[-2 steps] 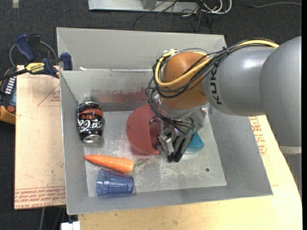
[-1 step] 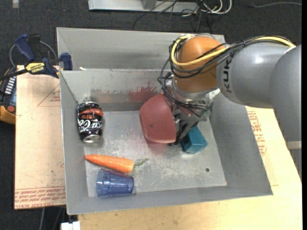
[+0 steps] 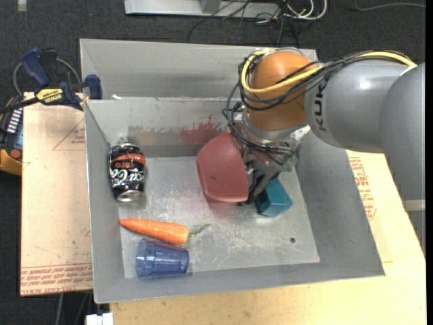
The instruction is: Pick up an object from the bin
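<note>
Far left of the red bowl (image 3: pixel 220 171) a black can (image 3: pixel 127 173) lies by the bin's (image 3: pixel 304 249) left wall. A carrot (image 3: pixel 155 230) lies below and left of the bowl, with a blue cup (image 3: pixel 161 258) on its side just beneath the carrot. All three are well apart from the tool.

The bowl is tipped up on its edge near the back wall, its rounded outside toward me. My gripper (image 3: pixel 260 188) is down at the floor just right of the bowl, in the narrow slot between the bowl and a teal block (image 3: pixel 274 200). It looks to be touching or nearly touching both.

So the choice is sideways: bowl to the left, block to the lower right. I judge these two the only candidates.

I cannot tell whether the gripper is wide or narrow; the orange wrist cover and cables hide its upper part, and the bowl hides its left side. I also can't see anything actually gripped. The block's left face is hidden behind the tool.
</note>
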{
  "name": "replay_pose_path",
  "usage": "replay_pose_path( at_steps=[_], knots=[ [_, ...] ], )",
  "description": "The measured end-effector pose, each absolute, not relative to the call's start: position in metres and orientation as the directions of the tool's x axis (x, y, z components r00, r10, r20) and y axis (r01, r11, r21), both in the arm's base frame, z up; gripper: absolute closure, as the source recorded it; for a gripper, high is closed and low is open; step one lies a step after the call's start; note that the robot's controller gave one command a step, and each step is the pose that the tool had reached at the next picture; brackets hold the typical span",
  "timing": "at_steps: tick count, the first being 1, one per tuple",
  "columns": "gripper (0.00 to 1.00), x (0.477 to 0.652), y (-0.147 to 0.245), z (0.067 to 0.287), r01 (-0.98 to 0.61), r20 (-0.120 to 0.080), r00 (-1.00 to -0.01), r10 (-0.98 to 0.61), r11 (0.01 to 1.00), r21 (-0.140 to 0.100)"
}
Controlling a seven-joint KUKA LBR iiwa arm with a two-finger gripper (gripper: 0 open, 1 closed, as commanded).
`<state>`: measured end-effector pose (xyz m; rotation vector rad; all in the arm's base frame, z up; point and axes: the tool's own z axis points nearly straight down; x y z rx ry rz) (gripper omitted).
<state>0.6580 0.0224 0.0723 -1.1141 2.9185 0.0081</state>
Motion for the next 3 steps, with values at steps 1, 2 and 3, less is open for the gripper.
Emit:
replay_pose_path(
  at_steps=[1, 2, 3],
  knots=[
    [1.0, 0.66, 0.023, 0.104, -0.663, -0.024, -0.748, -0.663, 0.748, -0.003],
    [1.0, 0.659, 0.024, 0.122, -0.664, -0.025, -0.748, -0.663, 0.748, -0.003],
    [1.0, 0.662, 0.025, 0.186, -0.661, -0.034, -0.75, -0.661, 0.751, -0.009]
  ],
)
